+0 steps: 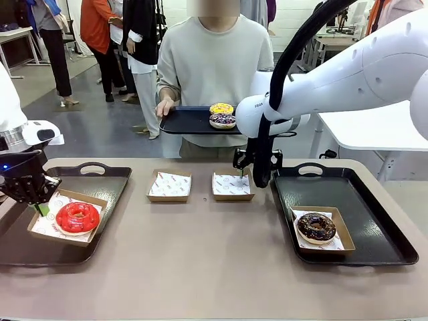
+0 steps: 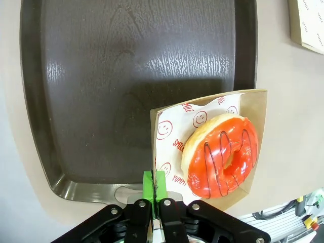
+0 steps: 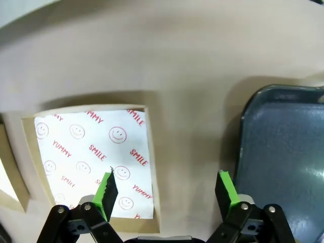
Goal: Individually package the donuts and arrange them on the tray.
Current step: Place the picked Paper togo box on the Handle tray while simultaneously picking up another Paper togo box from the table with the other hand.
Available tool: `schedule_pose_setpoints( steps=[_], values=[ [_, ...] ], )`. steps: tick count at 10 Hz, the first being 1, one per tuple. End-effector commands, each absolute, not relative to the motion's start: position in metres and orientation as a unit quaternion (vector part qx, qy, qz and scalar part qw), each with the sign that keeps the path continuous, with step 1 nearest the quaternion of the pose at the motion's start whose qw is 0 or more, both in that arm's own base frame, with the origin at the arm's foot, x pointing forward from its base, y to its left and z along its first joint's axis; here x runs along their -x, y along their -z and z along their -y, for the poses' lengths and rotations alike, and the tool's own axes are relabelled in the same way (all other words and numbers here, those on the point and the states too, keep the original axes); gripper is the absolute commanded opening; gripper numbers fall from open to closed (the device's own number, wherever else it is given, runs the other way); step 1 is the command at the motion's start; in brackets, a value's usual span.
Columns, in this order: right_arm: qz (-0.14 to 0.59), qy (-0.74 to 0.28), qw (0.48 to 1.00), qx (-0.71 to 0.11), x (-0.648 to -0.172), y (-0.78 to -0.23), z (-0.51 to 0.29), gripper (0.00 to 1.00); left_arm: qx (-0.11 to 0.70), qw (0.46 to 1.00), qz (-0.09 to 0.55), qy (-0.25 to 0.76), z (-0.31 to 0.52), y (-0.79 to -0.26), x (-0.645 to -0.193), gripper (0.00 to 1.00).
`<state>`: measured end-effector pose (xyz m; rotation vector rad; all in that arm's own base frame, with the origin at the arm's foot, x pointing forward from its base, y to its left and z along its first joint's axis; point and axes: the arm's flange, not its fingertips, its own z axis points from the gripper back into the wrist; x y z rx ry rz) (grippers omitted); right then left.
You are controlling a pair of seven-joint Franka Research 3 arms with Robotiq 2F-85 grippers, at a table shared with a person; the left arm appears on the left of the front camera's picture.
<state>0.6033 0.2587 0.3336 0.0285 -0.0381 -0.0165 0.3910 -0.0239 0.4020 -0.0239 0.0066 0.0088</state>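
The red donut (image 1: 77, 217) (image 2: 223, 154), a glossy ring with thin dark icing lines, lay in a shallow brown cardboard box, the left box (image 1: 40, 231) (image 2: 253, 109), lined with white paper printed with red smileys. The box hung in the air partly over the left tray (image 1: 100, 180) (image 2: 136, 66), a dark rectangular plastic tray with rounded corners and a faintly streaked sheen. The left gripper (image 1: 41, 208) (image 2: 154, 183) had its green pads pressed together on the near edge of the left box.

The right gripper (image 1: 242, 175) (image 3: 167, 185) hung with its jaws wide apart and nothing between them. One pad was over the printed liner of the empty box (image 1: 232, 185) (image 3: 91, 162), the other over the bare surface beside the right tray (image 1: 374, 221) (image 3: 288, 152). A second empty box (image 1: 169, 185) stood just beside it.

On the right tray, the chocolate donut (image 1: 315, 227), dark and sprinkled, rested in its own lined box (image 1: 341, 234).

Across the surface (image 1: 214, 274), matte beige and smooth, a person in a pale sweater held a black serving tray (image 1: 187, 122) with one hand (image 1: 164, 107). It carried the yellow donut (image 1: 221, 108) and the purple donut (image 1: 223, 121), touching each other. Behind lay a grey floor (image 1: 87, 127), white tables, and people standing.
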Motion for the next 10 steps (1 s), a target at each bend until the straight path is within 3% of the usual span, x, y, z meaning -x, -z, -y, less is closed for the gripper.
schedule_pose_setpoints(
  steps=[1,10],
  values=[
    [-0.004,-0.013,0.999,-0.037,-0.603,-0.331,-0.254,1.0,0.003,1.0,-0.001,-0.016,0.019,-0.402,-0.396,0.01],
    [-0.028,-0.032,0.998,-0.049,-0.602,-0.322,-0.254,1.0,-0.002,1.0,-0.009,-0.005,0.018,-0.387,-0.404,0.01]
  ],
)
